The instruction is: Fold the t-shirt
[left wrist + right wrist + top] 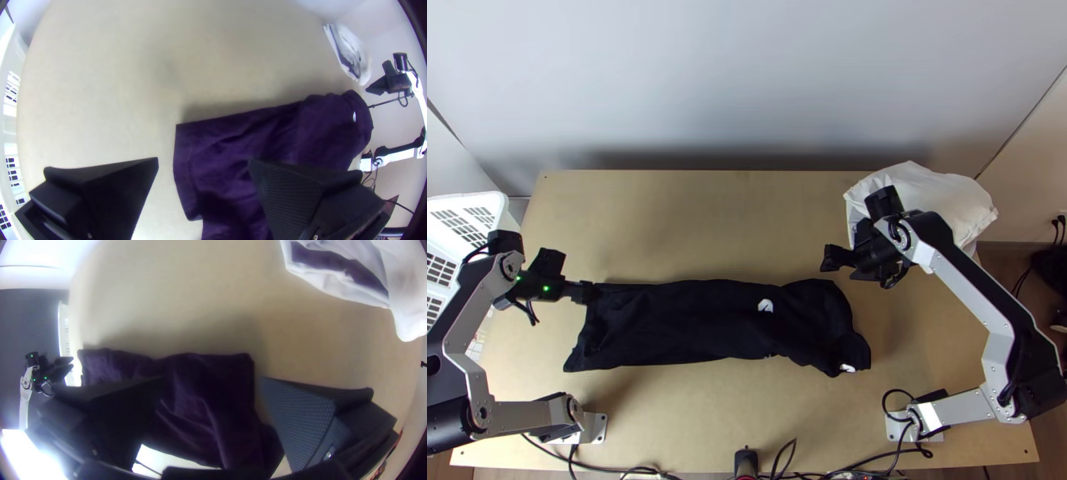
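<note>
My left gripper (573,276) stands wide, its fingers well parted at the left end of the t-shirt (691,324), with nothing between them. My right gripper (859,228) is spread wide too, empty, beyond the shirt's right end and between it and a white bag-like bundle (927,196) at the table's far right corner. The right wrist view shows a dark strip between the bundle's white folds; I can't tell whether that is something inside.

On the left, a white slotted basket (495,200) sits at the table (731,224)'s edge, partly behind my left arm (467,360). I can't make out what it holds. Black cables (607,468) run along the near edge, past a small black device (745,462) at the middle.

The dark shirt lies across the middle of the table in a long, folded strip, rumpled and angled towards the near edge at its right end, with white marks on it.
</note>
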Available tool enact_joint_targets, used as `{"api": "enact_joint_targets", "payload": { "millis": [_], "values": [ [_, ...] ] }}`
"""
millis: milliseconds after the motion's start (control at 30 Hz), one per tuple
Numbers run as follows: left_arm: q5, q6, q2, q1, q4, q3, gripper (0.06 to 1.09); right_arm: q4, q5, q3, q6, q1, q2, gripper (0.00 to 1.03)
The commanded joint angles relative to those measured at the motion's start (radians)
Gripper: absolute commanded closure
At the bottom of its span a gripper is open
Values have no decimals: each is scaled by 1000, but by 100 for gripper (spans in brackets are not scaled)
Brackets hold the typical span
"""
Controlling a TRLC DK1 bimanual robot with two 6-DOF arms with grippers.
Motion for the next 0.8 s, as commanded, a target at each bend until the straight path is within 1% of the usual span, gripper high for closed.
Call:
{"api": "enact_joint_targets", "payload": {
  "millis": [0,200,400,467,500,567,767],
  "values": [
    [-22,38,10,6,-20,-13,10,11,5,-3,10,-27,33,5],
    [-20,38,6,5,-22,-14,10,34,5,-9,36,-58,96,5],
    [-20,41,0,-3,-13,-14,10,66,2,-10,56,-58,148,6],
    [-20,57,-10,-1,-8,-14,10,57,-16,-16,79,-50,158,7],
    [-22,60,-13,-1,-8,-14,10,46,-28,-21,79,-46,158,9],
    [-22,60,-13,3,-7,-14,10,30,-48,-36,81,-33,158,10],
    [-20,58,-8,8,-7,-23,10,-7,-51,-72,79,-7,153,10]
  ]
}}
